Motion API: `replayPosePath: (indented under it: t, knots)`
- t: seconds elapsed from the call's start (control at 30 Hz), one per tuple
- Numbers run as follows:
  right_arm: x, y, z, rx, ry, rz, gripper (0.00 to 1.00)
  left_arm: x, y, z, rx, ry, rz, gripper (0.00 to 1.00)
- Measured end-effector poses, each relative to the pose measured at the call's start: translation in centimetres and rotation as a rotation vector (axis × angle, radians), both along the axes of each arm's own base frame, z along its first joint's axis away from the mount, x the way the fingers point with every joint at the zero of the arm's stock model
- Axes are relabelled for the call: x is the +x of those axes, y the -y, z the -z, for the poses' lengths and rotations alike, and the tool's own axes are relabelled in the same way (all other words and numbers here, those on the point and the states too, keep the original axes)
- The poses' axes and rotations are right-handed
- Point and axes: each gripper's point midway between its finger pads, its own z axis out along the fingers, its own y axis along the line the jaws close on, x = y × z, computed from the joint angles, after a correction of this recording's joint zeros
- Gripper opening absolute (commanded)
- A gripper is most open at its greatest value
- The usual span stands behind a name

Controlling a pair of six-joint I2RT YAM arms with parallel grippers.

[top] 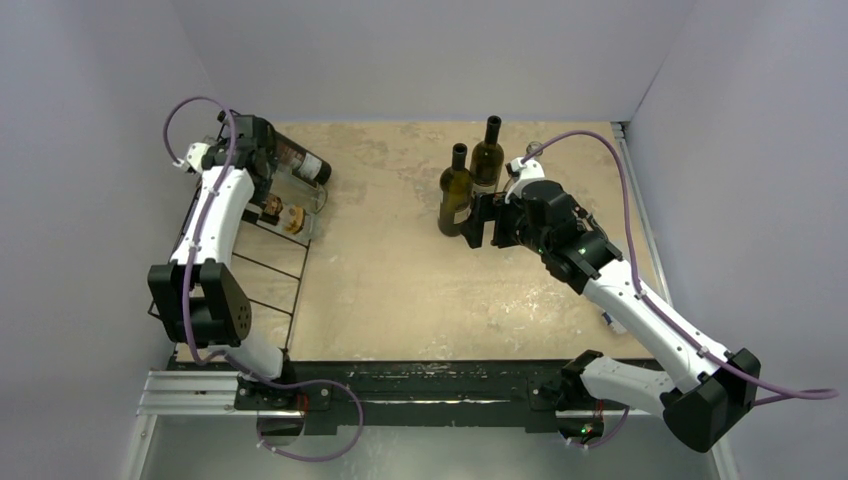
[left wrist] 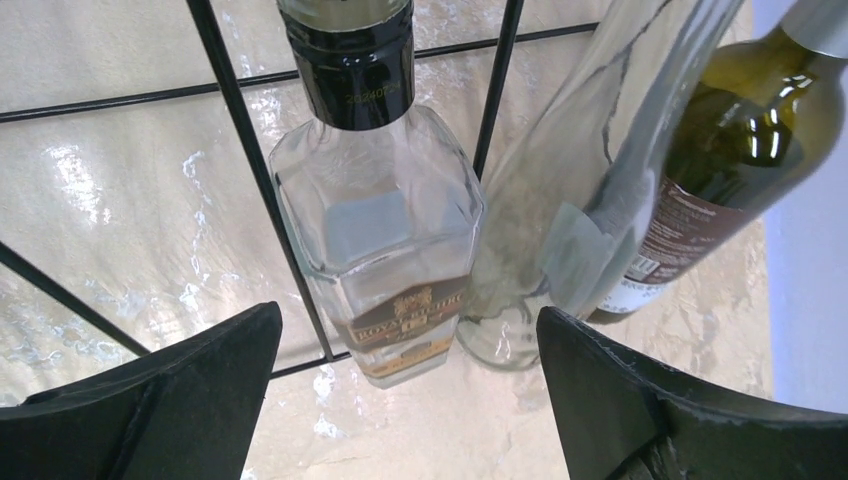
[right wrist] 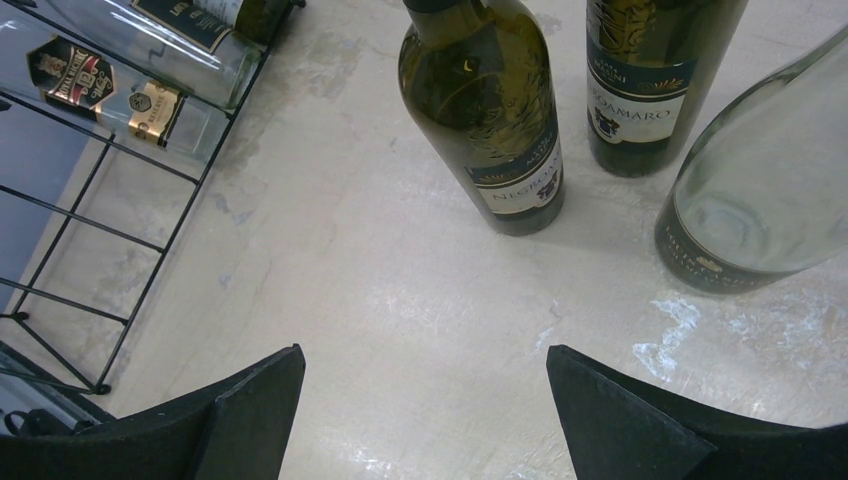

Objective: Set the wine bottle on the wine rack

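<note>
The black wire wine rack (top: 297, 295) lies along the table's left side. At its far end lie a dark wine bottle (top: 306, 166) and two clear bottles (top: 285, 215). My left gripper (top: 262, 150) is open and empty above them. Its wrist view shows a clear square bottle (left wrist: 375, 220), a clear round bottle (left wrist: 570, 200) and the dark bottle (left wrist: 730, 150) over the rack's rods (left wrist: 240, 130), beyond the left gripper (left wrist: 410, 315). Two green wine bottles (top: 455, 192) (top: 487, 158) stand upright mid-table. My right gripper (top: 478, 222) is open beside the nearer one (right wrist: 490, 110) and holds nothing (right wrist: 425, 350).
The right wrist view shows a second labelled green bottle (right wrist: 650, 80) and a pale glass bottle (right wrist: 770, 180) standing at the right, with the rack (right wrist: 100, 250) at the left. A small object (top: 610, 320) lies by the right arm. Walls close in the table.
</note>
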Motion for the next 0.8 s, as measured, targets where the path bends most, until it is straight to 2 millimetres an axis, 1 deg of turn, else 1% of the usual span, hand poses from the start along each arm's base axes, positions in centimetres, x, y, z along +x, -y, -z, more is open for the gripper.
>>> replayPosePath:
  t: [0.2,0.43,0.67,0.8]
  knots:
    - [-0.1,0.0,-0.2,0.003,0.004,0.000,0.95,-0.9,0.7,-1.5,-0.022,0.036,0.038,1.00]
    - [-0.3,0.2,-0.4,0.005,0.005,0.000,0.96,-2.5,2.3,-2.3,-0.070,0.064,0.125,1.00]
    - [-0.7,0.3,-1.2,0.021,0.012,0.000,0.96,-4.4,5.0,-4.4,-0.100,0.138,0.314,1.00]
    - [-1.0,0.2,-1.3,0.030,0.009,-0.008,0.97,-5.6,7.4,-5.6,-0.121,0.215,0.493,1.00]
